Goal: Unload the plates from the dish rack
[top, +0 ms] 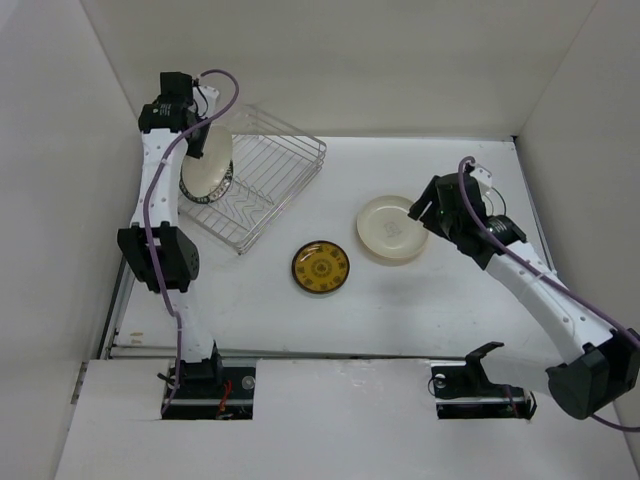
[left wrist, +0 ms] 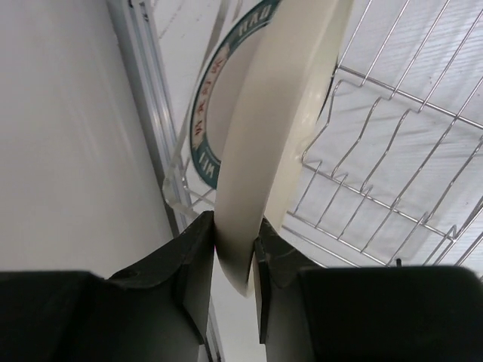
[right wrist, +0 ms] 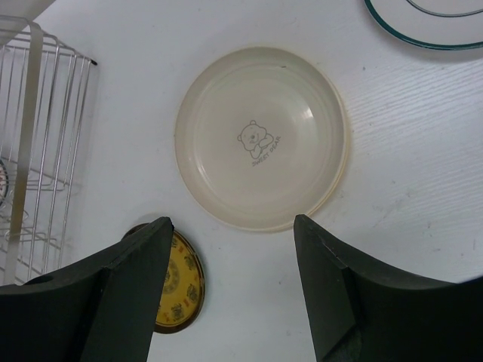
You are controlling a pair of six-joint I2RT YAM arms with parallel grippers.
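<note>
The wire dish rack (top: pixel 270 185) stands at the back left. My left gripper (top: pixel 205 135) is shut on the top rim of a cream plate (top: pixel 212 162) standing upright in the rack; in the left wrist view the fingers (left wrist: pixel 198 256) pinch its edge (left wrist: pixel 279 113). Right behind it stands a plate with a teal patterned rim (left wrist: pixel 205 136). A cream plate with a bear print (right wrist: pixel 263 139) and a dark plate with a gold centre (top: pixel 321 268) lie flat on the table. My right gripper (right wrist: pixel 230 226) is open and empty above the bear plate.
A white plate with a thin teal line (right wrist: pixel 430 19) lies on the table beyond the bear plate, mostly hidden by the right arm in the top view. White walls enclose the table on the left, back and right. The rack's right half (left wrist: pixel 392 151) holds no plates.
</note>
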